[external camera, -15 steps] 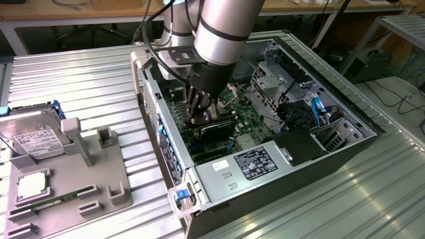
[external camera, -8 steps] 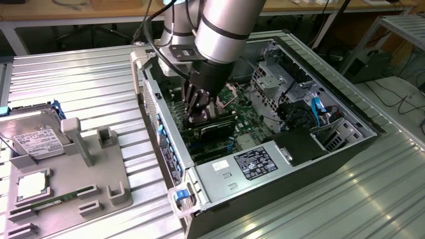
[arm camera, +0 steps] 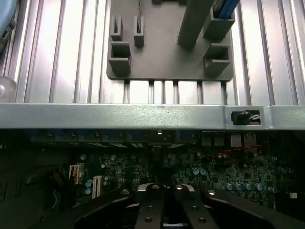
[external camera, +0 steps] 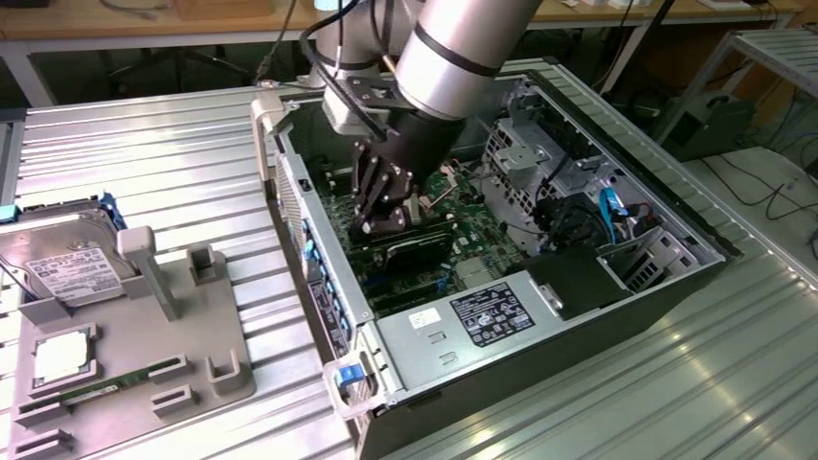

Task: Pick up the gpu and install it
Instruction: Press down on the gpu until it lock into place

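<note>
Leftmost in the exterior view, the grey parts fixture (external camera: 141, 355) lies flat on the ribbed metal table (external camera: 153, 144) in the lower left of the frame. The hard drive (external camera: 64, 268) leans in one of its cradles and a narrow green stick (external camera: 96, 391) rests in a slot, so each part sits where it can be gripped; several holders are bare.

Toward the centre, the open computer case (external camera: 383, 335) lies on its side, which turns the motherboard (external camera: 480, 230) upward for reaching in from above. The gripper (external camera: 383, 216) is low inside the case, just above the board, its fingers (arm camera: 183, 210) pressed together. In the wrist view they point at the board's dark middle.

The gpu (external camera: 416, 251) appears to be the dark card standing on edge just below the fingertips, among the expansion slots. The fingers do not pinch its edge; I cannot tell whether they press on it.

At the right, drive bays and blue cables (external camera: 611, 211) fill the case's far end.
</note>
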Controlling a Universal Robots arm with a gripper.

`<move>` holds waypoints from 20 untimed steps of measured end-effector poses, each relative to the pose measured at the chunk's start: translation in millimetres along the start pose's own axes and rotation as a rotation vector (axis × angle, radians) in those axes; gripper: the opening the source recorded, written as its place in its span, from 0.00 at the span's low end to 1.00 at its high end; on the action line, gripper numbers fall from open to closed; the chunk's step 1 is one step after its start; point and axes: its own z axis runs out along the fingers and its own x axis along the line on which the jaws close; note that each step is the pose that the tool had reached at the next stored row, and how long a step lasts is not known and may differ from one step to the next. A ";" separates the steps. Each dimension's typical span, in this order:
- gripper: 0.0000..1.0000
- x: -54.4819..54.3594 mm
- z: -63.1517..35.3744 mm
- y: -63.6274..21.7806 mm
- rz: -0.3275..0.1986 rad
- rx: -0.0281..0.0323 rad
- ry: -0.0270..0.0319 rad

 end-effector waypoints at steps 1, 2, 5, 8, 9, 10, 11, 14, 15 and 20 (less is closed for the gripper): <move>0.11 0.0 -0.4 -1.2 0.000 -0.0195 -0.0001; 0.11 0.0 -1.0 -3.0 0.000 -0.0452 -0.0004; 0.11 0.3 -1.6 -7.0 0.001 -0.0873 -0.0005; 0.11 0.3 -0.8 -6.7 0.001 -0.0911 -0.0004; 0.11 0.3 -0.6 -6.6 0.001 -0.0928 -0.0004; 0.11 0.3 -0.2 -6.2 0.001 -0.0943 -0.0006; 0.11 0.3 0.4 -5.5 0.001 -0.0956 -0.0006; 0.11 1.0 1.5 -4.4 0.001 -0.1003 -0.0003; 0.11 1.4 1.5 -4.4 0.001 -0.1017 -0.0005; 0.11 2.1 3.3 -2.6 0.001 -0.1075 -0.0005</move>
